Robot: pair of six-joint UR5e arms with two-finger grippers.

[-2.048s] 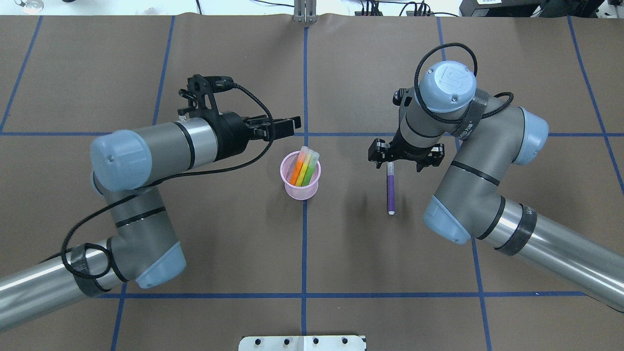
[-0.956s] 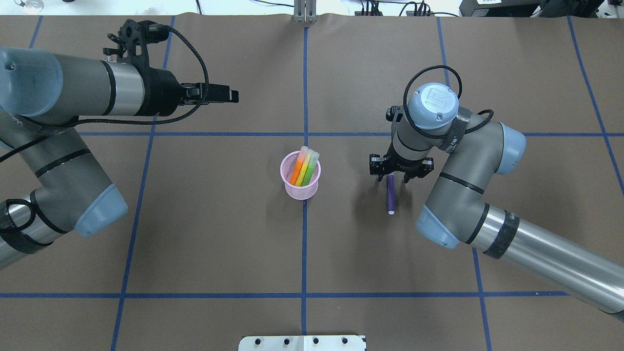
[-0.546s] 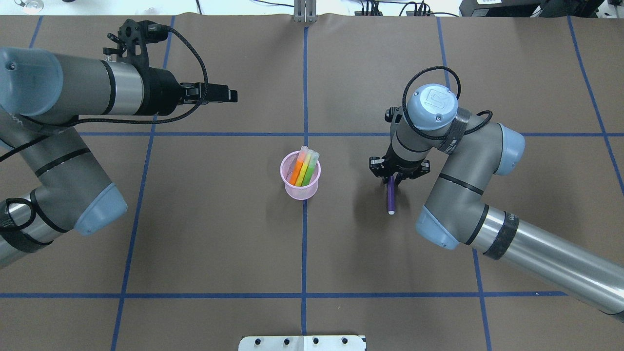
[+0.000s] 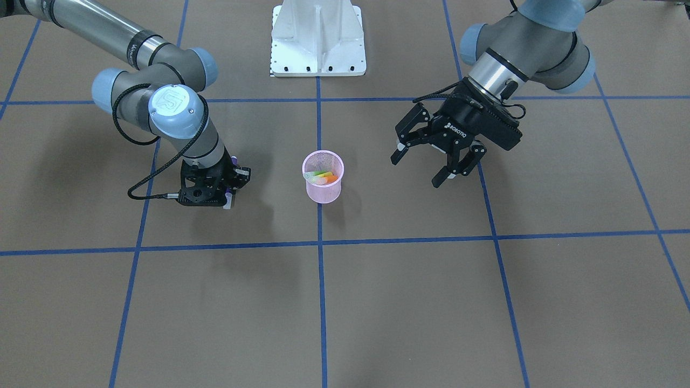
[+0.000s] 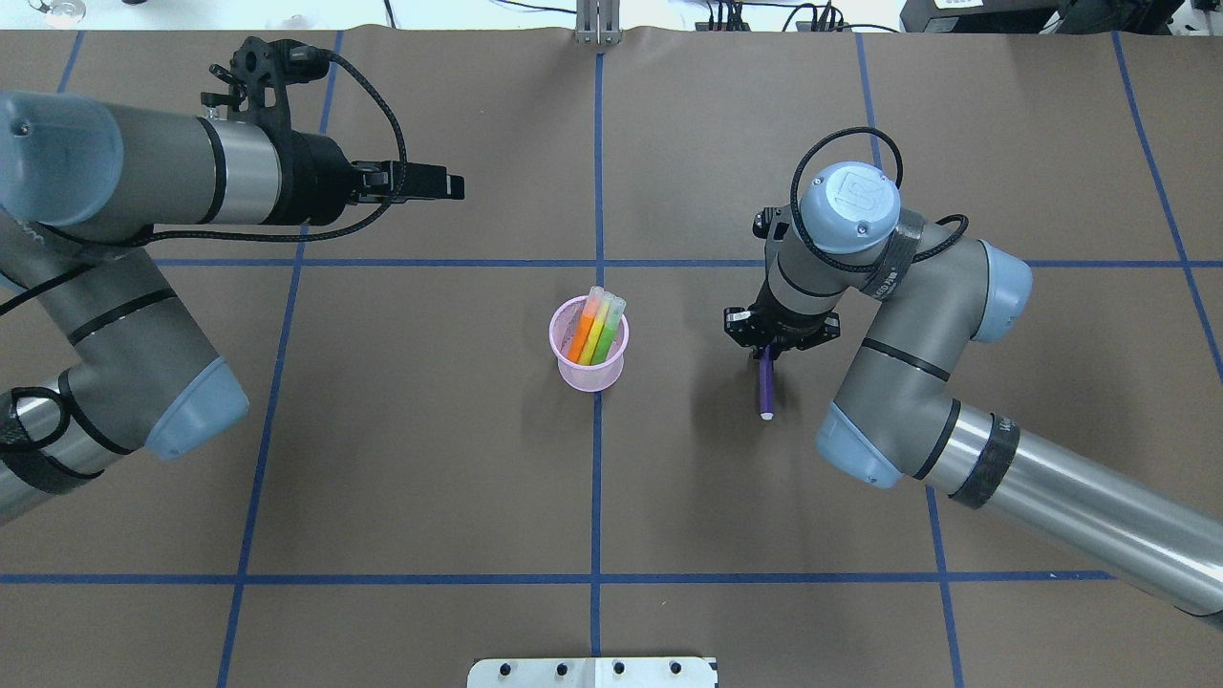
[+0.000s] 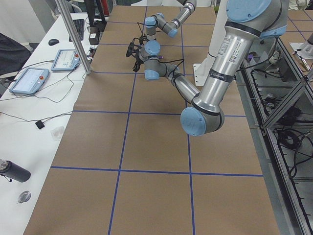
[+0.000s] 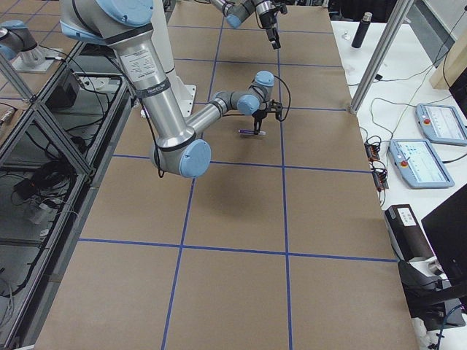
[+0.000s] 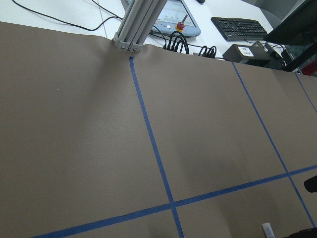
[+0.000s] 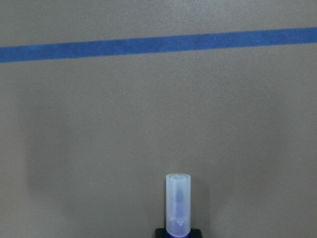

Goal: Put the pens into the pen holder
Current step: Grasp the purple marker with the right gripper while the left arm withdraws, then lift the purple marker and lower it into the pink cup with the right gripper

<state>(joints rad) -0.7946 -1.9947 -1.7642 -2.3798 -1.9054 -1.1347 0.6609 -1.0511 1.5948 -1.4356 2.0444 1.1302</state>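
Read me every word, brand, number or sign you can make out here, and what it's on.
"ROBOTIQ": on the body of the left gripper.
"UR" logo: on the right arm's blue joint cap.
Lettering on the right arm's silver tube: too small to read.

Robotics lab: paper-covered table (image 5: 430,459) with blue tape grid (image 5: 595,497), teach pendants (image 7: 419,162), keyboard (image 8: 237,28), loose cables (image 8: 178,43), aluminium frame post (image 8: 136,25) at edge.

worktop (image 5: 430,430): smooth matt brown paper-like covering, blue tape (image 5: 430,578) lines.
right tool (image 5: 768,350): matt black.
purple pen (image 5: 763,387), held in it: smooth plastic, frosted translucent cap.
pen holder (image 5: 590,380), beside it: pink wire mesh.
right arm (image 5: 1080,506): brushed metal tube, grey joints.
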